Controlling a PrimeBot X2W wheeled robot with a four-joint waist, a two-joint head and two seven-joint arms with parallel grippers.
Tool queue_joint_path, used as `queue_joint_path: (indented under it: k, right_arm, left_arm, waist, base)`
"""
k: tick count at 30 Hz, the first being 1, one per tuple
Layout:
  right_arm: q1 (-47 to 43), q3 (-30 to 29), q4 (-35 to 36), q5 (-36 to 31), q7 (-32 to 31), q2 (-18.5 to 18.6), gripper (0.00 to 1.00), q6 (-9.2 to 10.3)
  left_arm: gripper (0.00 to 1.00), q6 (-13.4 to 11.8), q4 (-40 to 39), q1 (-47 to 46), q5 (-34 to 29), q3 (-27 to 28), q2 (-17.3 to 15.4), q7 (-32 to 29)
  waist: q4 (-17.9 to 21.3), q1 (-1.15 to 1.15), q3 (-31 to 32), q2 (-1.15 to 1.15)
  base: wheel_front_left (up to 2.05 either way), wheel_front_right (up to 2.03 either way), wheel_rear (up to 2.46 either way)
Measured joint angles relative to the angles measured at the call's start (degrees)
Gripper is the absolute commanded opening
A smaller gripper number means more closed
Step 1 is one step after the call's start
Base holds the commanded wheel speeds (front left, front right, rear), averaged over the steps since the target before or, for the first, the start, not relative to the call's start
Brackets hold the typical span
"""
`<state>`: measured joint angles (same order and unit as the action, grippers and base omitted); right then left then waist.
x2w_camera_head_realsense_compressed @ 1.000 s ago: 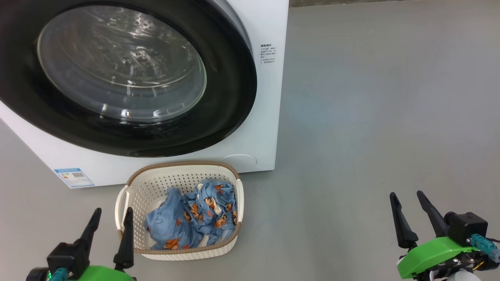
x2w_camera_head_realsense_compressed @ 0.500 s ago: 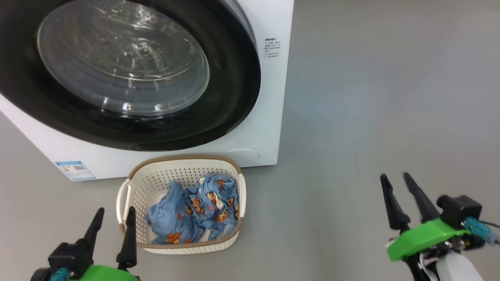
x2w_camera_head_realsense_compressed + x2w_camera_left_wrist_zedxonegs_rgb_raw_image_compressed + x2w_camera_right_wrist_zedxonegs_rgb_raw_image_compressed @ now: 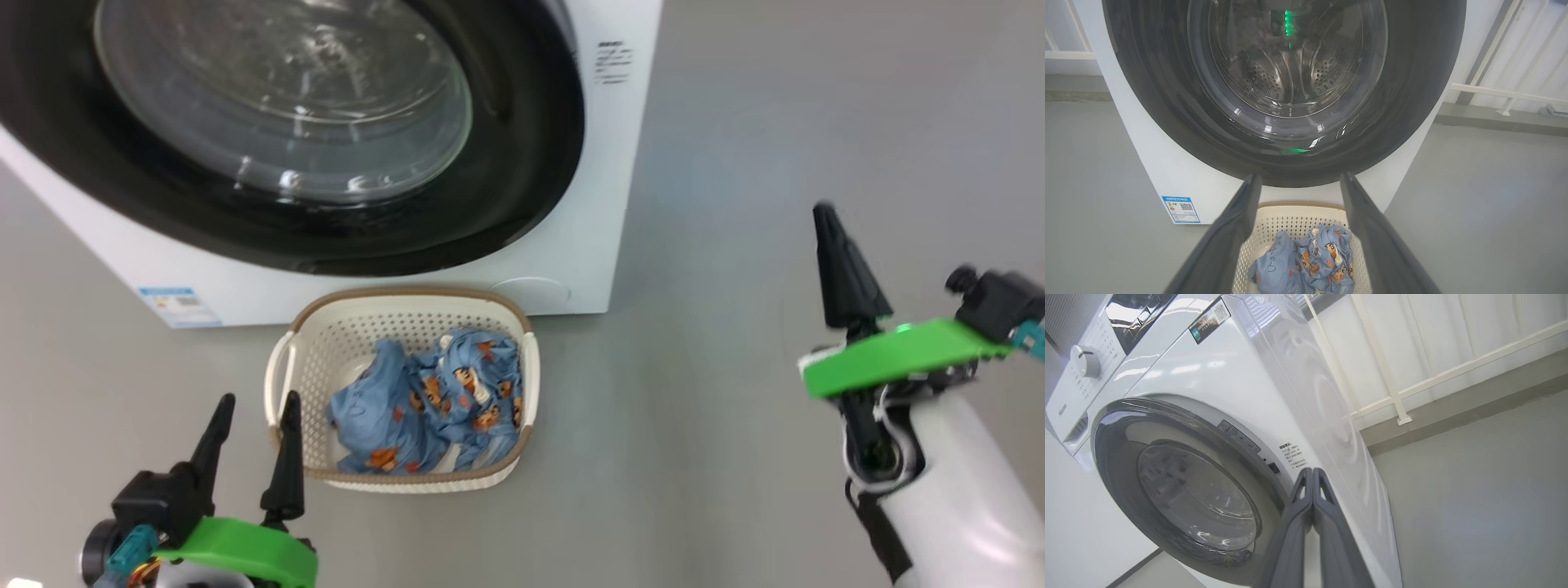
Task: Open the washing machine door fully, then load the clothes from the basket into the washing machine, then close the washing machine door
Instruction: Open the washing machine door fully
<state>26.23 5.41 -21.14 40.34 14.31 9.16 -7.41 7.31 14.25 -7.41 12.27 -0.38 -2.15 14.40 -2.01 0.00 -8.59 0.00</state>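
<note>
The washing machine door (image 3: 286, 122) is slightly open. It stands a little off the front of the washing machine (image 3: 592, 245), and through the round glass you can see the shiny drum. In the head view the door sits up at 11 o'clock.

Right below the door, at its 6 o'clock, the basket (image 3: 400, 296) stands on the floor (image 3: 718, 425), very close to the machine. The clothes (image 3: 433, 400) are all in it, in a soft blue heap.

The left gripper (image 3: 257, 400) is low at 7 o'clock, just beside the basket's left handle. Its jaws are wide apart and hold nothing. In the left wrist view they point at the door, with the basket between them.

The right gripper (image 3: 826, 216) is up in the air at 3 o'clock, well apart from the machine. Its jaws are pressed tight together and hold nothing. In the right wrist view they point at the right edge of the door.

So I think the first step is in hand: opening the door. Nothing is loaded yet. Next, the closed tips need to reach the door's 3 o'clock edge, hook behind the black rim and pull it out wide. I cannot make out a handle there, so the tips must find the gap with care.
</note>
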Motion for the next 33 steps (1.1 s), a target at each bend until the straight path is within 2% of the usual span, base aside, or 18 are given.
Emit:
queue_joint_path:
  k: [7,14,24,33]
  right_arm:
    - [6.4,2.4,-3.1,12.9,0.0,3.1,0.00,0.00]
    - [12.8,8.0,-4.1,27.0,-1.0,7.6,0.00,0.00]
    - [19.9,12.4,1.1,44.6,-11.2,13.9,0.00,0.01]
    - [27.0,11.6,-0.1,53.5,-24.6,16.7,0.00,0.01]
  left_arm:
    - [1.00,-1.0,-0.3,-2.0,2.0,-3.7,0.0,0.0]
    - [1.00,-1.6,-0.5,-2.6,3.3,-6.0,0.0,0.0]
    - [1.00,-2.1,-1.2,-5.9,4.5,-8.3,0.1,0.1]
    - [1.00,-2.6,-1.7,-8.4,5.9,-9.9,0.3,0.2]
  waist:
    - [-3.0,0.00,-1.9,0.00]
    - [-5.5,0.00,-4.5,0.00]
    - [-8.0,0.00,-9.1,0.00]
    - [-9.9,0.00,-13.2,0.00]
  base:
    - [0.00,0.00,0.00]
    - [0.00,0.00,0.00]
    - [0.00,0.00,0.00]
    - [0.00,0.00,0.00]
